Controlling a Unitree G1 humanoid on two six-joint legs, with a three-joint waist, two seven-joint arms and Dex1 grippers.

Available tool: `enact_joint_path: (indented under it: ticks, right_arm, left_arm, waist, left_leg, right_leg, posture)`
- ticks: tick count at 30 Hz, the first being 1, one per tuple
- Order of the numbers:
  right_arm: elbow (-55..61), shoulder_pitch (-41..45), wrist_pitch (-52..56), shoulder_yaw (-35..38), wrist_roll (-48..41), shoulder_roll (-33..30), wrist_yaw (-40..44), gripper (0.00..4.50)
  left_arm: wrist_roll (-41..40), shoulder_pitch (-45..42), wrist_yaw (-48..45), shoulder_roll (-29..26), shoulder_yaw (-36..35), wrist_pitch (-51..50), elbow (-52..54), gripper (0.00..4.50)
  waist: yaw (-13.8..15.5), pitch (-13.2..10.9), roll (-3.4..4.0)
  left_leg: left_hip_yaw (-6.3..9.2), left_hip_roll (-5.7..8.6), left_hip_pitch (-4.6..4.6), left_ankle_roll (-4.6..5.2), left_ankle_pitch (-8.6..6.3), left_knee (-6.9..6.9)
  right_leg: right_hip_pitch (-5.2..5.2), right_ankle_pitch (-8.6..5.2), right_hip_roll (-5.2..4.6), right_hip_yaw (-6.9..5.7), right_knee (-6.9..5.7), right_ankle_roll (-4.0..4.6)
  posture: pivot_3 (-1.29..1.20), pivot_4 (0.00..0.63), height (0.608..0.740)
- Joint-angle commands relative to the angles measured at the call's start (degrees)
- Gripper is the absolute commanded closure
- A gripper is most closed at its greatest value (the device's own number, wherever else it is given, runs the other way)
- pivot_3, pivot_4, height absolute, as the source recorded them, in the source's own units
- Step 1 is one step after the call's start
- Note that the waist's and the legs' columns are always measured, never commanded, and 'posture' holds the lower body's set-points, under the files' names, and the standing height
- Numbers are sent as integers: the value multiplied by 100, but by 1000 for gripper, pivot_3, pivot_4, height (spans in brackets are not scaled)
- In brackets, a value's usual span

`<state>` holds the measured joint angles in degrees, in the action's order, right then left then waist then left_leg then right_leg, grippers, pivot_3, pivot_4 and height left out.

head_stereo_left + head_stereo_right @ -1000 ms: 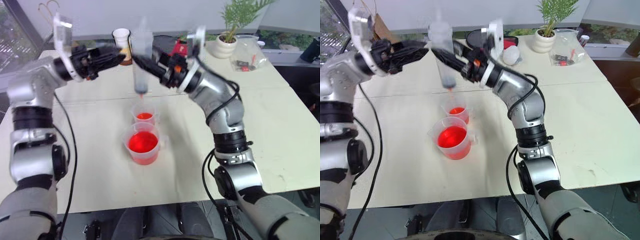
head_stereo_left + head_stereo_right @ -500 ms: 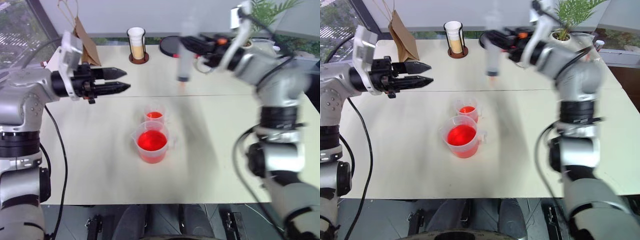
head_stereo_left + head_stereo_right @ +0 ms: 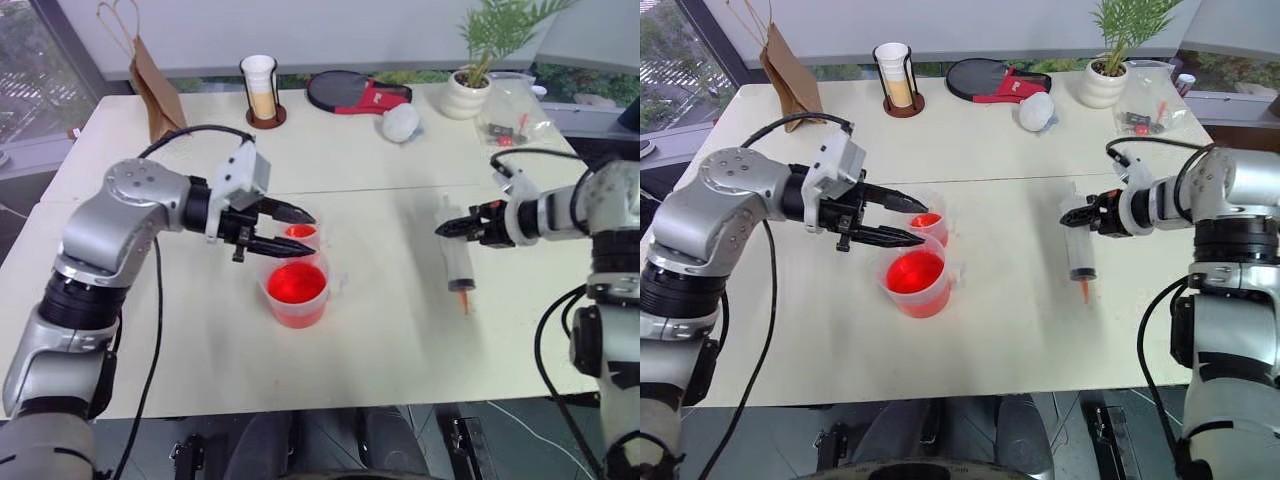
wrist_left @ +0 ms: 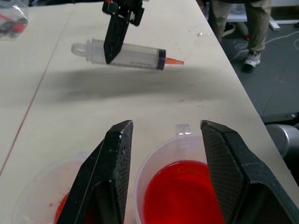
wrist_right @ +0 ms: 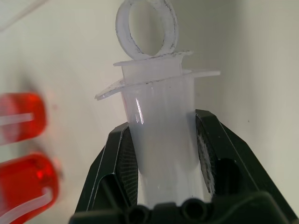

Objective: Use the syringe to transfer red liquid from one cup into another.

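clear syringe (image 3: 1080, 252), orange tip, pinched by right tool (image 3: 1086, 216), left tool (image 3: 902, 222) spread

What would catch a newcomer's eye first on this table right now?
The wide beaker of bright red liquid mid-table, with the small cup just behind it and the open left gripper hovering over both. To the right, the right gripper clamps the syringe, its orange tip near the tabletop.

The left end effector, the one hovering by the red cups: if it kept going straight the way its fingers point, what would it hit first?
Probably the syringe, held low over the table by the right end effector. The left end effector points over the cups toward it, though depth is uncertain.
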<state>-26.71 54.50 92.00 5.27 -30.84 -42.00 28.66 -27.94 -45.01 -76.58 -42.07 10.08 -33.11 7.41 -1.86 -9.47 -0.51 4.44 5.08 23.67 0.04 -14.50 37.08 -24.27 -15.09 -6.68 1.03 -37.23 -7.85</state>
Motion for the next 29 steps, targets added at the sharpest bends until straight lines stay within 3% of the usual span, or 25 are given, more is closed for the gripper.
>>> enact_joint_path:
  ticks: [1,6,7,9,13,16,19,24,29]
  right_arm:
    - [-12,12,-230,242,190,88,-151,2613]
    - [77,5,-312,283,302,250,-247,196]
    - [122,-13,-331,306,305,262,-244,36]
    - [267,-48,-453,457,271,219,-206,36]
    - [1222,-417,-1678,307,86,-554,899,36]
    - [1180,-570,-2103,846,-110,-821,1273,36]
    - [1305,-1751,-3971,1339,134,-1126,2098,36]
    - [875,-2781,-5377,2197,9,-710,2207,36]
    - [520,-3150,-5735,2278,-4,-487,2272,36]
  left_arm:
    - [-44,-284,-14,53,-147,61,-70,2132]
    - [-180,-343,-38,13,-375,29,-234,2114]
    - [-116,-308,0,-21,-409,101,-290,2114]
    - [-162,-270,169,-88,-657,17,-475,2114]
    - [-186,78,668,-417,-1412,-82,-934,2114]
    - [-217,471,1055,-498,-1875,-115,-1148,2114]
    - [-296,1402,1718,-361,-2638,-160,-1138,2114]
    - [-621,2746,2395,41,-3401,-296,-574,2114]
    - [-854,3329,2746,296,-3512,-497,-214,2114]
  waist:
    - [-1,0,0]
    - [5,0,0]
    - [-1,0,0]
    - [-8,0,0]
    - [-19,-2,4]
    - [-32,-1,4]
    - [-6,9,-8]
    - [42,6,-7]
    - [114,6,-6]
  left_leg:
    - [0,1,1,-1,0,0]
    - [0,2,1,0,0,3]
    - [0,1,1,-1,0,3]
    - [2,1,1,-1,1,3]
    - [2,1,1,0,0,2]
    - [1,1,2,4,-2,1]
    - [2,0,-1,12,-7,5]
    - [-7,1,-23,30,-20,6]
    - [-9,-1,-33,16,-11,13]
  right_leg:
    - [0,0,-1,0,0,0]
    - [1,0,0,-1,0,-1]
    - [1,0,0,-1,0,-1]
    - [1,0,2,-2,0,-1]
    - [-2,0,2,-3,-3,-2]
    - [-3,-1,1,-5,-1,-4]
    - [6,-1,1,-7,2,-4]
    - [29,-2,-8,-2,6,-6]
    - [42,-1,-10,2,4,-3]
  posture:
    - [0,150,739]
    - [0,150,739]
    - [0,150,739]
    - [0,150,739]
    - [0,150,739]
    - [0,150,739]
    - [0,150,739]
    - [0,150,739]
    - [0,150,739]
